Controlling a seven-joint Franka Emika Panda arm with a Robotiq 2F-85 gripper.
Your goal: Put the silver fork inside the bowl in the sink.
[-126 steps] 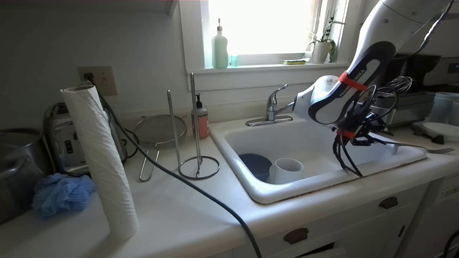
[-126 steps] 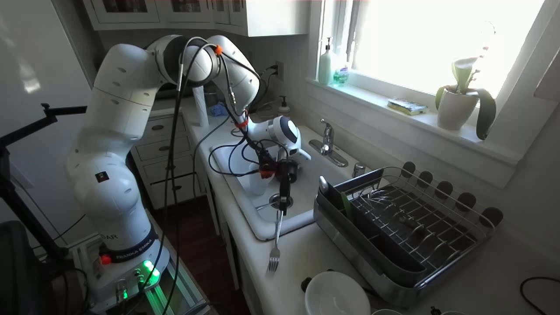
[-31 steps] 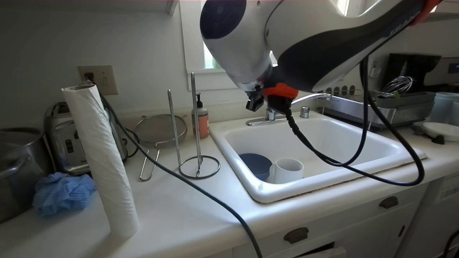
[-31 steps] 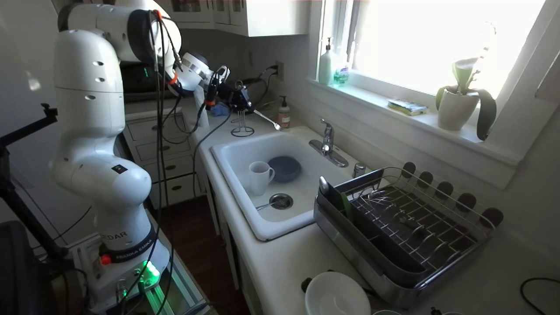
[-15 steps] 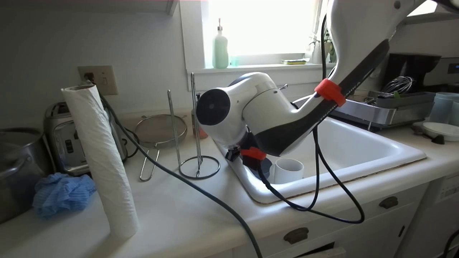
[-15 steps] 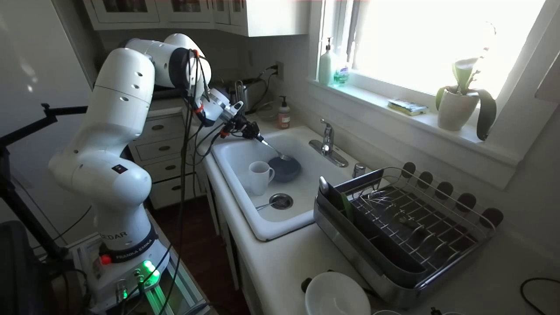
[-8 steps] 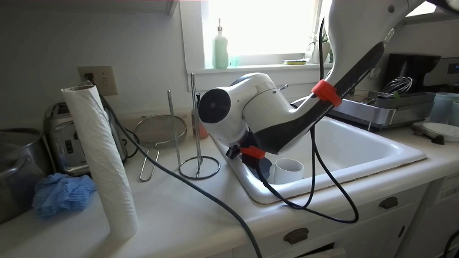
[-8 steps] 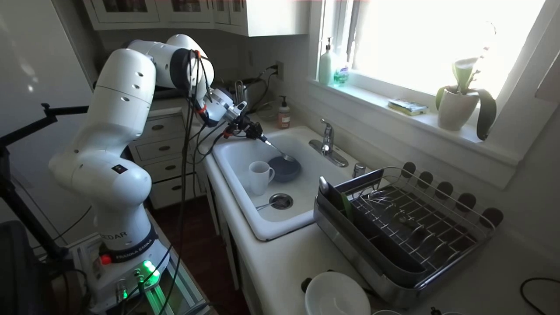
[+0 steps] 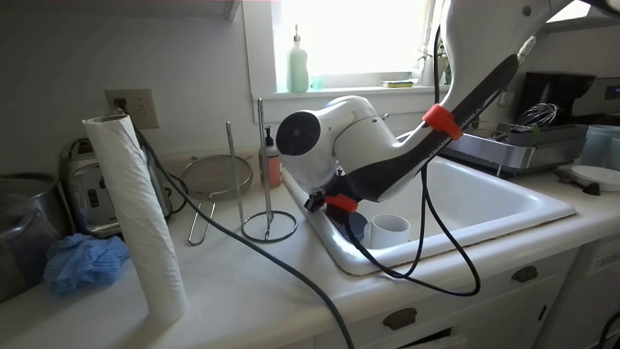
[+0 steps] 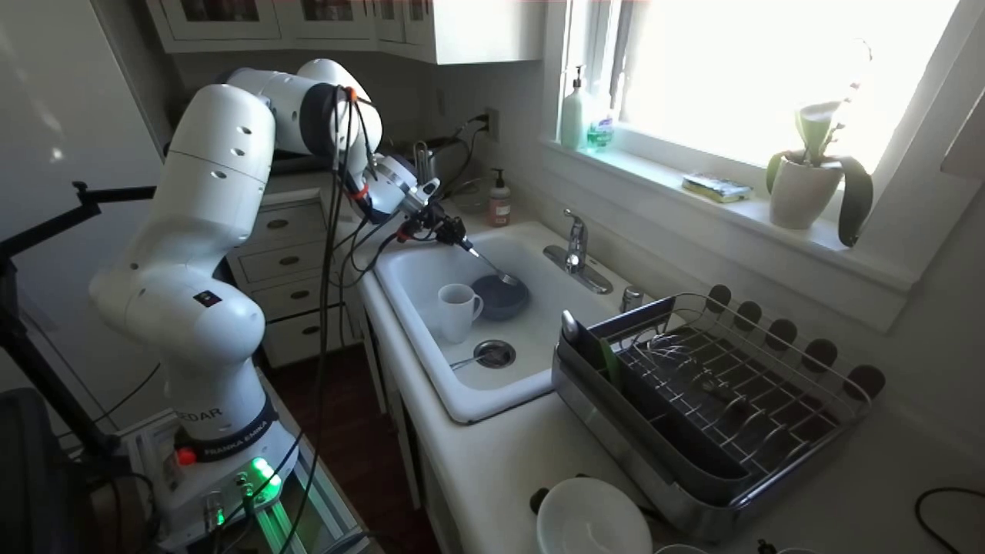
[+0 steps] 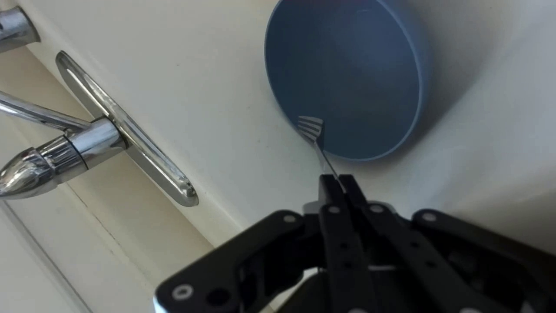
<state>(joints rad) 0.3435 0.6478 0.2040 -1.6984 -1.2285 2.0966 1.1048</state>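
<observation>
The silver fork (image 11: 310, 128) is held by its handle in my gripper (image 11: 340, 179), which is shut on it. In the wrist view the tines overlap the near rim of the blue bowl (image 11: 347, 78); whether they touch it I cannot tell. In an exterior view the fork (image 10: 492, 267) slants down from my gripper (image 10: 466, 245) to the bowl (image 10: 502, 302). The bowl sits in the white sink (image 10: 492, 400). In an exterior view the bowl (image 9: 357, 227) is partly hidden by the arm, and the fork and fingertips are hidden.
A white mug (image 10: 455, 314) stands beside the bowl. A thin utensil (image 10: 464, 362) lies by the drain (image 10: 495, 354). The chrome faucet (image 10: 575, 250) is at the sink's back. A dish rack (image 10: 646, 431) stands beside the sink. Arm cables (image 9: 436, 286) hang over the front rim.
The gripper carried the fork from the sink's dish-rack end to above its far end, then lowered it to the bowl. In the last second it has shifted only slightly, farther over the sink.
</observation>
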